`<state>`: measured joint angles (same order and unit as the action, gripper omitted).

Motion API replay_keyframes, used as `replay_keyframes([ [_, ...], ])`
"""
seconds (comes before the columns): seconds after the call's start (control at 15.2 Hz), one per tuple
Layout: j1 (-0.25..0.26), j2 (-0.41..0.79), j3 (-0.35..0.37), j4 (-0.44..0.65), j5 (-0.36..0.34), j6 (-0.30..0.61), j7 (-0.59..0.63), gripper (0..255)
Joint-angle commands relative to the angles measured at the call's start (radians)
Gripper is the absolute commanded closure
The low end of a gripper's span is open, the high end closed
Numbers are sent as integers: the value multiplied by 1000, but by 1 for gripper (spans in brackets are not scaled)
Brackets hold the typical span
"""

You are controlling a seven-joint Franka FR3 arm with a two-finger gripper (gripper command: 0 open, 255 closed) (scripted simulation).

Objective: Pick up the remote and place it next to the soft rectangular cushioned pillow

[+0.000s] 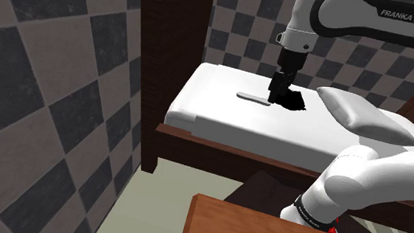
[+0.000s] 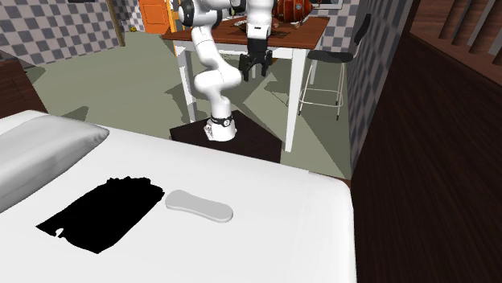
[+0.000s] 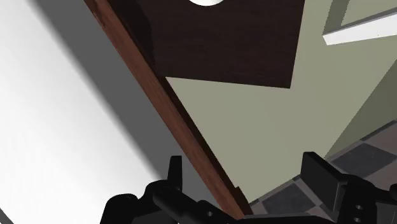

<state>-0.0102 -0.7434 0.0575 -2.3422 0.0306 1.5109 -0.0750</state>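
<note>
The remote (image 1: 254,98) is a flat, pale grey oblong lying on the white bed (image 1: 220,120); in the second exterior view the remote (image 2: 199,207) lies mid-bed. A grey-white pillow (image 1: 361,114) rests at the bed's end, and the pillow (image 2: 40,157) appears again at the second exterior view's left. Between remote and pillow lies a flat black patch (image 2: 100,213). My gripper (image 2: 255,71) hangs high over the stand side, well apart from the remote. In the wrist view the gripper (image 3: 248,184) is open and holds nothing, and its fingers (image 3: 324,178) point at the bed's wooden edge (image 3: 165,108).
A dark wooden frame (image 1: 218,146) borders the bed, with a tall dark post (image 1: 153,72) at its corner. The stand (image 2: 229,137) sits on the floor beside the bed. Behind the arm stand a white-legged table (image 2: 294,96) and a stool (image 2: 322,80). Checkered walls surround the room.
</note>
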Motion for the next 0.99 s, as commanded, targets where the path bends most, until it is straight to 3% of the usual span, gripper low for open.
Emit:
replay_keyframes([
  [0.0, 0, 0, 0, 0, 0, 0, 0, 0],
  [0.46, -31, 80, -141, -49, -106, 147, -215, 0],
  [0.92, -53, 236, -277, -24, -175, 306, -423, 0],
])
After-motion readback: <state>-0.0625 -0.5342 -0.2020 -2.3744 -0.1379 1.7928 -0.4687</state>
